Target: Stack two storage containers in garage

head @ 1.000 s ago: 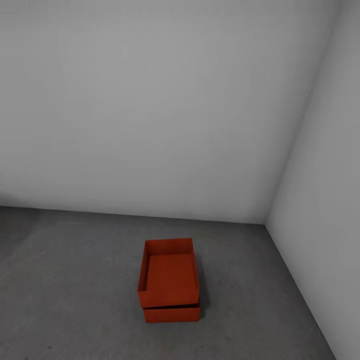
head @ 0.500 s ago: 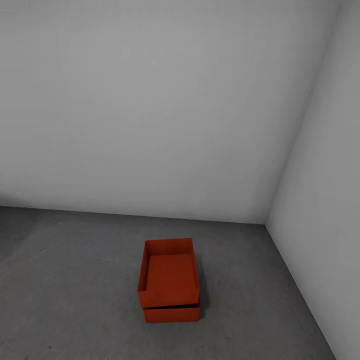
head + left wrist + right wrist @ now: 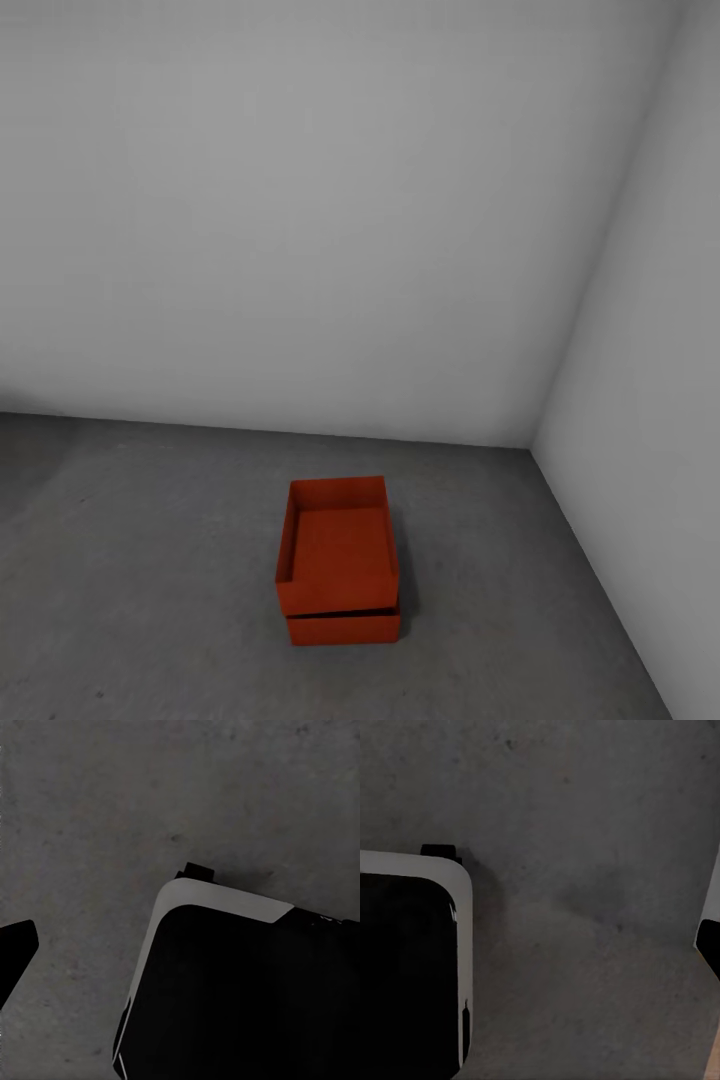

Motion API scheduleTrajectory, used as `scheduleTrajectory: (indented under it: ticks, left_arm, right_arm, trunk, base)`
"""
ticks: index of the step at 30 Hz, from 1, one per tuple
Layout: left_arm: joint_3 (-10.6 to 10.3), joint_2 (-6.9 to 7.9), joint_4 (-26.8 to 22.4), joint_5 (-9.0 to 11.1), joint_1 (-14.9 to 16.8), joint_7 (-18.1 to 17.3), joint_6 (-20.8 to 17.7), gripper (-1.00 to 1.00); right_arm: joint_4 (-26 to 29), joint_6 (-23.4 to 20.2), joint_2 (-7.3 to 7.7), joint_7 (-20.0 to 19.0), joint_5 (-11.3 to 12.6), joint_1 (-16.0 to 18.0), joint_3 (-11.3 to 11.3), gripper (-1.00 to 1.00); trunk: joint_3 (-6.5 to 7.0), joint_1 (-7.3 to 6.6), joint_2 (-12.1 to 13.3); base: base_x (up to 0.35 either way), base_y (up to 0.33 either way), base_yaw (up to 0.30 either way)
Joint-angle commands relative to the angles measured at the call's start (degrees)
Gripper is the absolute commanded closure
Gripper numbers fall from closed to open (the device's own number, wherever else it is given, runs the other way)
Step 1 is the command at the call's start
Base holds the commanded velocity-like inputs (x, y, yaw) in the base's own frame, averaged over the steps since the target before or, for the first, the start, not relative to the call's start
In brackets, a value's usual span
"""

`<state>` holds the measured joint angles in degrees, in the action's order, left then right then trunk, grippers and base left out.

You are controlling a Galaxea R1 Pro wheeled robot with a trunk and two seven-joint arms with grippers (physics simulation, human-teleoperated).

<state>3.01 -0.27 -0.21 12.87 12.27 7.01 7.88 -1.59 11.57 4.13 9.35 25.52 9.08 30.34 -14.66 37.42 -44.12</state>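
Note:
The two storage containers stand stacked on the garage's dark grey concrete floor (image 3: 150, 560), near the corner. The upper orange-red bin (image 3: 340, 545) is open-topped and empty, and sits slightly askew on the lower bin (image 3: 345, 628), whose front wall shows beneath it. Neither bin is held. In the left wrist view, one dark fingertip (image 3: 16, 949) of my left gripper (image 3: 180, 960) sits at the picture's edge, over bare floor. In the right wrist view, a fingertip (image 3: 709, 945) of my right gripper (image 3: 540, 945) likewise sits at the edge. Both grippers look open and empty.
A plain grey-white back wall (image 3: 300, 250) meets a side wall (image 3: 650, 400) just right of the stack. My black, white-rimmed base (image 3: 240, 997) shows under the left wrist, and again as the base (image 3: 405, 967) under the right wrist. Open concrete lies left of the bins.

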Motion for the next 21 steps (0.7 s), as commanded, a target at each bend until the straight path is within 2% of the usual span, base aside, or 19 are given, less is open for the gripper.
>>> scheduleTrajectory:
  ticks: [1, 21]
  left_arm:
    - [0.27, -0.01, 0.04, 0.05, 0.04, 0.1, 0.2, -1.0]
    - [-0.1, 0.62, -0.5, -0.61, 0.05, 0.05, 0.29, -1.0]
  right_arm:
    - [-0.16, 0.3, -0.06, 0.01, 0.53, 0.07, 0.49, -1.0]
    - [0.01, -0.06, -0.18, 0.06, 0.49, 0.07, 0.77, -1.0]
  trunk:
    - [-0.07, 0.01, -0.06]
    - [-0.07, 0.01, -0.06]
  base:
    - [0.0, 0.0, 0.0]
    - [0.0, 0.0, 0.0]
